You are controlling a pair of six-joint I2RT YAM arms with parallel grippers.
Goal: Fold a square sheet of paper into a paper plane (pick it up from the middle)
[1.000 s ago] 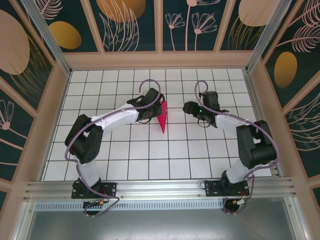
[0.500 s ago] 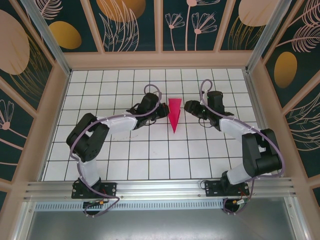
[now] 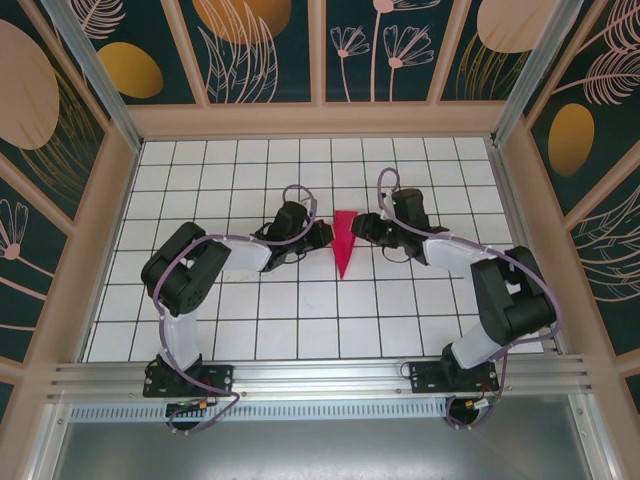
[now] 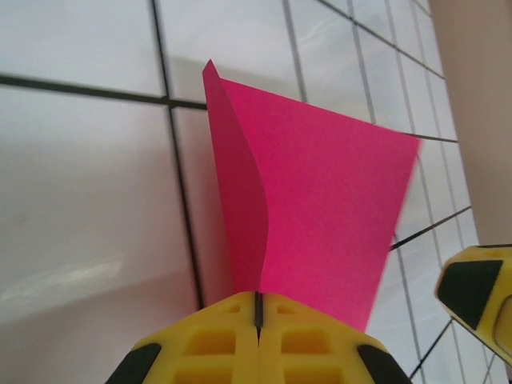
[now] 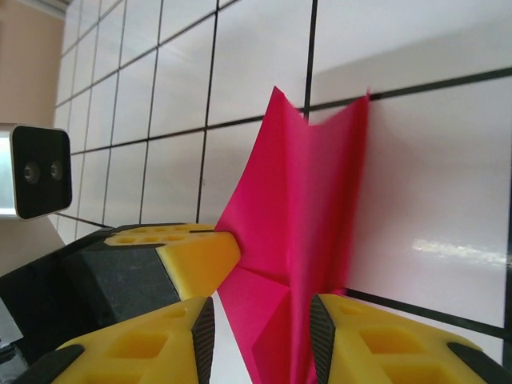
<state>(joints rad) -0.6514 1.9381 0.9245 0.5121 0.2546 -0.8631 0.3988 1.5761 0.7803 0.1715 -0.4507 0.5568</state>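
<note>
Right wrist: paper plane (image 5: 308,208) runs off the bottom edge between right tool (image 5: 260,324) pads, contact unclear, paper edge blurred. Left wrist: plane's base hidden inside left tool (image 4: 258,312); 1 right tool finger (image 4: 478,292) clipped by frame corner.

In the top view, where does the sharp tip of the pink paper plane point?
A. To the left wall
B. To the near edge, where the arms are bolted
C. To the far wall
B: the paper plane is wide at its far end and narrows to a point at its near end.
</note>
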